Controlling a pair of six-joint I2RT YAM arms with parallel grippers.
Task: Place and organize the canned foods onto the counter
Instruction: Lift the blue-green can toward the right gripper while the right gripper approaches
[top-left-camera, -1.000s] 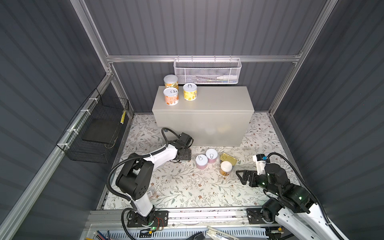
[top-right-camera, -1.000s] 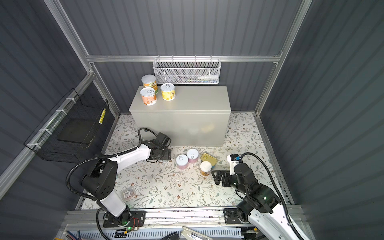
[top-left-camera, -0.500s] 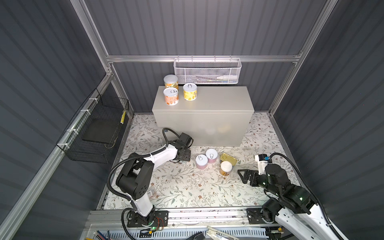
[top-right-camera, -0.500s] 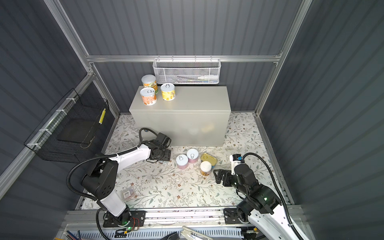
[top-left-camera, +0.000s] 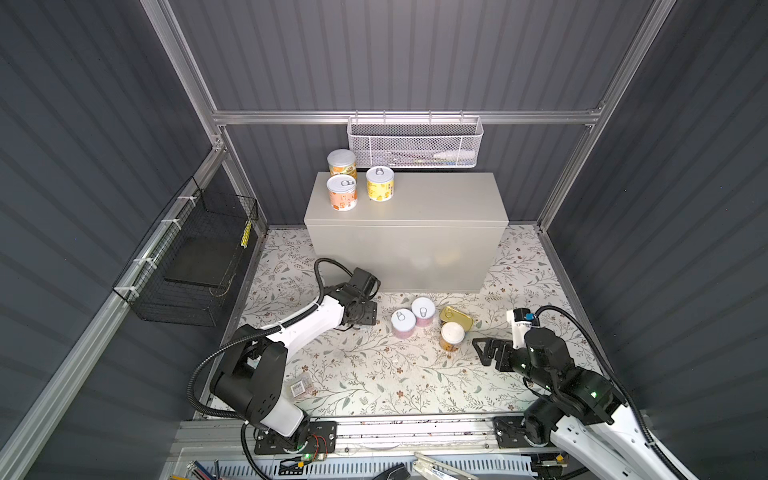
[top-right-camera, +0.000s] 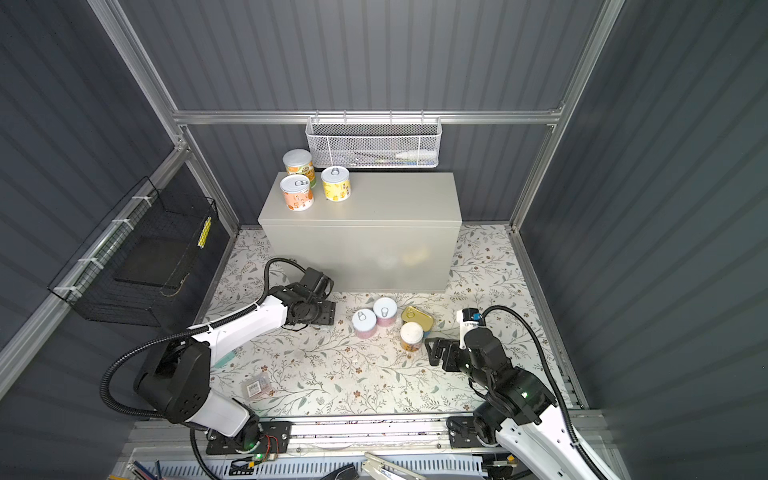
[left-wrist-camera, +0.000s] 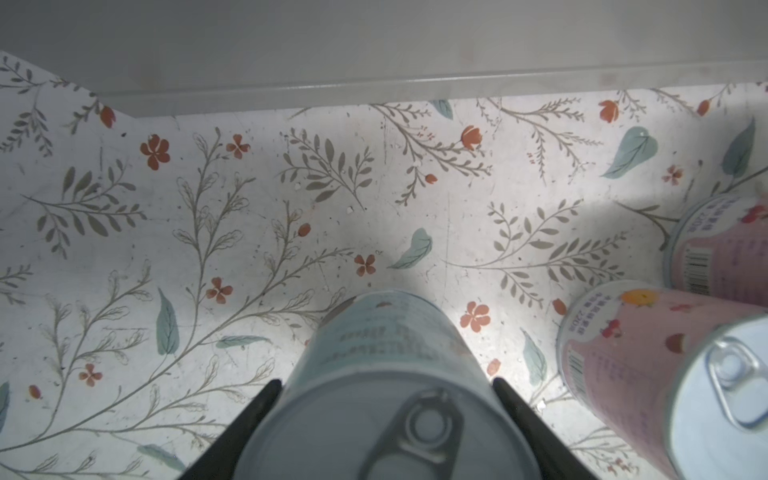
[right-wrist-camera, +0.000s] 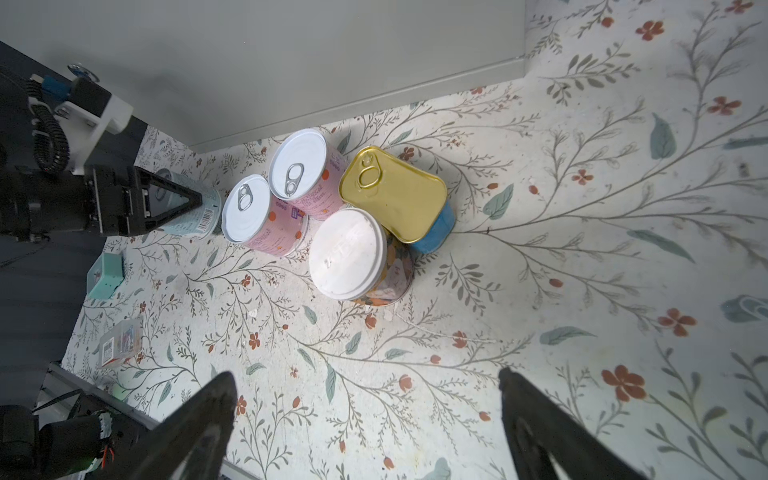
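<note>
Jaws of the left gripper (left-wrist-camera: 385, 384) are closed on a blue can (left-wrist-camera: 382, 332), with 1 black finger pressed to each side just below its pull-tab top. The can is upright. Whether it is lifted clear of the floral mat (left-wrist-camera: 208, 208) cannot be told. Just beside these jaws, on the side toward the other arm, 2 pink cans (right-wrist-camera: 249, 208) stand close together. Straight ahead of the jaws, past the blue can, rises the front wall of the counter (left-wrist-camera: 374, 41).

Jaws of the right gripper (right-wrist-camera: 365, 378) are spread wide with nothing between them, well above the mat. Ahead of them, and apart from them, stands an orange can (right-wrist-camera: 347, 253) with a plain white lid. A gold tin (right-wrist-camera: 395, 191) sits just beyond it, touching or nearly touching. The pink cans are farther ahead, between the 2 grippers.

Well above and beyond both pairs of jaws, 3 cans (top-left-camera: 341, 193) stand grouped on the counter top, at the end on the left arm's side. Behind the left jaws, near that arm's base, a clear packet (top-left-camera: 300, 388) lies on the mat.
</note>
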